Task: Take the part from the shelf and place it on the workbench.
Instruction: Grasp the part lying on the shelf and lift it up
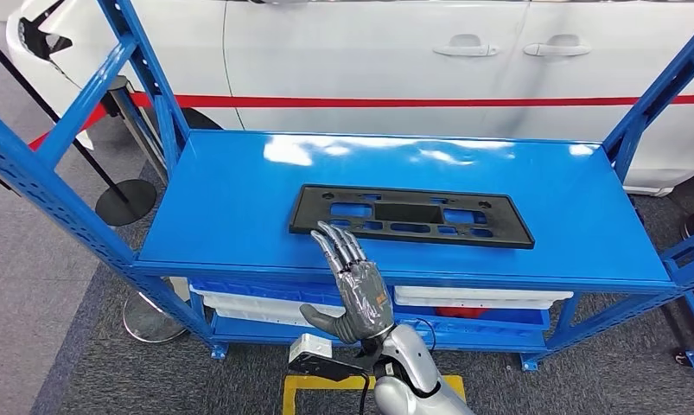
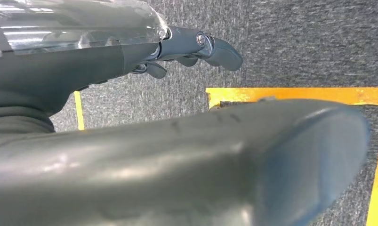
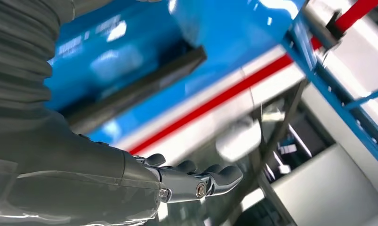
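Note:
The part point(image 1: 464, 232) is a flat black rectangular panel with several cut-outs, lying on the blue shelf top point(image 1: 231, 207). My right hand point(image 1: 353, 285) reaches up from below with its fingers stretched flat and apart, holding nothing. Its fingertips point(image 1: 328, 233) are at the part's near left corner; whether they touch it I cannot tell. In the right wrist view the part point(image 3: 135, 89) is a dark blurred bar beyond the right hand point(image 3: 177, 181). My left hand point(image 2: 187, 47) hangs over the grey floor, its fingers loose and holding nothing.
A white car point(image 1: 369, 60) with a red barrier belt in front of it stands right behind the shelf. Blue uprights point(image 1: 144, 60) frame both shelf ends. White and blue bins point(image 1: 464, 298) sit on the lower level. A stanchion base point(image 1: 125, 201) stands left. Yellow tape point(image 2: 290, 94) marks the floor.

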Robot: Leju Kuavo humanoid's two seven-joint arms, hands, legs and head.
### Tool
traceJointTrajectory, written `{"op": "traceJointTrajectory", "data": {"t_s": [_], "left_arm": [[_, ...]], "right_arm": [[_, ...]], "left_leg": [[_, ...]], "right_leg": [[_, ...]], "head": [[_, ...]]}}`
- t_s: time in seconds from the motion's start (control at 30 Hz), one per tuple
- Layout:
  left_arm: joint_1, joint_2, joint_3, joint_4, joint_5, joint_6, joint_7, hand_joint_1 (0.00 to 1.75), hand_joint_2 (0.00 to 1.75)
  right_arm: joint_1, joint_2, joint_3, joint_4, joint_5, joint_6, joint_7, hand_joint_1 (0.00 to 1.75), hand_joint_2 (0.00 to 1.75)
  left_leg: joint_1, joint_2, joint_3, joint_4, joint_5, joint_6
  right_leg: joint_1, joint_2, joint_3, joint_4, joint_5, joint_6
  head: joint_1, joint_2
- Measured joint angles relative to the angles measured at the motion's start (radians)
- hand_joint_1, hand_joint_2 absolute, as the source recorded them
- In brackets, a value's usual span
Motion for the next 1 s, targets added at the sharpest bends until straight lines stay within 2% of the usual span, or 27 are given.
{"op": "traceJointTrajectory", "data": {"t_s": [0.03,0.1,0.13,0.17,0.27,0.33,0.37,0.43,0.47,0.5,0.53,0.57,0.6,0.67,0.7,0.77,0.83,0.87,0.93,0.97,1.0], "left_arm": [[0.001,-0.001,0.000,0.000,0.000,0.000,0.000,0.00,0.00],[0.001,-0.004,0.000,0.001,0.000,0.000,0.001,0.00,0.00],[0.001,-0.006,-0.001,0.001,-0.001,0.000,0.002,0.00,0.00],[0.001,-0.008,-0.002,0.001,-0.002,0.000,0.003,0.00,0.00],[0.003,-0.010,-0.006,0.001,-0.007,-0.001,0.009,0.00,0.00],[0.002,-0.010,-0.008,0.001,-0.008,-0.002,0.012,0.00,0.00],[0.002,-0.011,-0.009,0.001,-0.008,-0.003,0.013,0.00,0.00],[0.003,-0.011,-0.010,0.002,-0.010,-0.006,0.014,0.00,0.00],[0.004,-0.011,-0.010,0.002,-0.012,-0.008,0.015,0.00,0.00],[0.005,-0.011,-0.011,0.002,-0.014,-0.010,0.014,0.00,0.00],[0.006,-0.011,-0.012,0.002,-0.016,-0.011,0.013,0.00,0.00],[0.006,-0.011,-0.013,0.002,-0.017,-0.012,0.012,0.00,0.00],[0.005,-0.011,-0.014,0.002,-0.019,-0.012,0.012,0.00,0.00],[0.003,-0.011,-0.016,0.003,-0.021,-0.014,0.012,0.00,0.00],[0.002,-0.011,-0.016,0.004,-0.021,-0.015,0.012,0.00,0.00],[0.003,-0.011,-0.017,0.004,-0.022,-0.015,0.012,0.00,0.00],[0.004,-0.012,-0.017,0.005,-0.022,-0.015,0.012,0.00,0.00],[0.004,-0.013,-0.018,0.005,-0.022,-0.015,0.012,0.00,0.00],[0.003,-0.013,-0.019,0.006,-0.021,-0.015,0.012,0.00,0.00],[0.004,-0.013,-0.019,0.006,-0.020,-0.015,0.012,0.00,0.00],[0.005,-0.013,-0.020,0.006,-0.019,-0.015,0.012,0.00,0.00]], "right_arm": [[-0.001,-0.002,0.003,0.006,0.039,-0.026,0.002,0.00,1.75],[-0.001,-0.002,0.002,0.010,0.111,-0.054,-0.010,0.00,1.75],[0.002,0.001,-0.005,0.007,0.145,-0.059,-0.027,0.00,1.75],[0.008,0.007,-0.019,0.002,0.178,-0.061,-0.049,0.00,1.75],[0.032,0.040,-0.077,-0.020,0.262,-0.065,-0.100,0.00,1.75],[0.037,0.061,-0.106,-0.029,0.294,-0.066,-0.100,0.00,1.75],[0.038,0.069,-0.116,-0.033,0.308,-0.066,-0.092,0.00,1.75],[0.039,0.077,-0.128,-0.036,0.333,-0.067,-0.064,0.00,1.75],[0.039,0.078,-0.131,-0.036,0.346,-0.067,-0.045,0.00,1.75],[0.038,0.078,-0.132,-0.035,0.361,-0.067,-0.023,0.00,1.75],[0.033,0.076,-0.133,-0.032,0.376,-0.067,0.005,0.00,1.75],[0.024,0.073,-0.134,-0.027,0.391,-0.067,0.032,0.00,1.75],[0.013,0.068,-0.134,-0.021,0.402,-0.066,0.055,0.00,1.75],[-0.014,0.057,-0.134,-0.001,0.417,-0.066,0.090,0.00,1.75],[-0.027,0.051,-0.134,0.012,0.423,-0.066,0.102,0.00,1.75],[-0.055,0.037,-0.133,0.044,0.429,-0.066,0.120,0.00,1.75],[-0.085,0.022,-0.133,0.078,0.428,-0.066,0.127,0.00,1.75],[-0.102,0.015,-0.133,0.099,0.427,-0.066,0.127,0.00,1.75],[-0.134,0.002,-0.133,0.148,0.424,-0.067,0.128,0.00,1.75],[-0.148,-0.003,-0.133,0.175,0.422,-0.066,0.131,0.00,1.75],[-0.163,-0.007,-0.132,0.206,0.419,-0.066,0.134,0.00,1.75]], "left_leg": [[0.000,-0.001,0.001,0.002,-0.001,0.000],[-0.001,-0.003,0.001,0.008,-0.006,-0.004],[-0.003,-0.003,0.000,0.013,-0.009,-0.007],[-0.005,-0.004,-0.002,0.016,-0.012,-0.012],[-0.006,-0.003,-0.004,0.018,-0.017,-0.027],[-0.004,-0.003,-0.013,0.045,-0.039,-0.039],[-0.001,-0.003,-0.030,0.087,-0.065,-0.045],[0.005,-0.002,-0.087,0.212,-0.126,-0.056],[0.008,-0.002,-0.113,0.265,-0.144,-0.060],[0.010,-0.002,-0.125,0.289,-0.143,-0.063],[0.013,-0.002,-0.120,0.276,-0.123,-0.065],[0.016,-0.002,-0.095,0.223,-0.088,-0.066],[0.018,-0.001,-0.064,0.153,-0.054,-0.066],[0.016,-0.001,-0.015,0.045,-0.018,-0.059],[0.013,-0.001,-0.007,0.026,-0.017,-0.053],[0.010,-0.003,-0.008,0.022,-0.015,-0.038],[0.010,-0.002,-0.006,0.014,-0.008,-0.024],[0.011,-0.002,-0.005,0.010,-0.004,-0.017],[0.008,0.000,-0.006,0.008,-0.002,-0.007],[0.005,0.000,-0.007,0.008,-0.002,-0.004],[0.003,0.000,-0.007,0.009,-0.002,-0.003]], "right_leg": [[0.000,0.000,0.012,-0.026,0.025,-0.001],[0.001,0.000,0.073,-0.152,0.091,-0.008],[0.003,0.000,0.101,-0.210,0.111,-0.012],[0.004,0.000,0.117,-0.246,0.119,-0.016],[0.007,0.002,0.124,-0.267,0.120,-0.028],[0.002,0.001,0.129,-0.277,0.123,-0.038],[0.000,0.000,0.131,-0.280,0.125,-0.042],[0.000,-0.001,0.131,-0.281,0.125,-0.045],[0.000,-0.001,0.131,-0.280,0.125,-0.045],[-0.001,-0.001,0.130,-0.279,0.124,-0.045],[-0.001,-0.001,0.130,-0.278,0.124,-0.045],[-0.002,0.000,0.130,-0.276,0.123,-0.043],[-0.003,0.001,0.131,-0.274,0.122,-0.040],[-0.001,0.003,0.128,-0.270,0.121,-0.029],[0.001,0.003,0.127,-0.270,0.122,-0.023],[0.001,0.003,0.125,-0.273,0.126,-0.010],[-0.003,0.002,0.119,-0.256,0.113,0.001],[-0.004,0.002,0.103,-0.223,0.092,0.005],[-0.005,0.002,0.047,-0.106,0.032,0.008],[-0.005,0.002,0.018,-0.048,0.010,0.008],[-0.005,0.002,0.001,-0.014,0.006,0.007]], "head": [[0.000,0.000],[0.000,0.000],[0.000,0.000],[0.000,0.000],[-0.001,0.000],[-0.001,0.000],[-0.002,0.000],[-0.002,0.000],[-0.002,0.000],[-0.002,0.000],[-0.002,0.000],[-0.002,0.000],[-0.002,0.000],[-0.002,0.000],[-0.001,0.000],[-0.001,0.000],[0.000,0.000],[0.000,0.000],[0.000,0.000],[0.000,0.000],[0.000,0.000]]}}
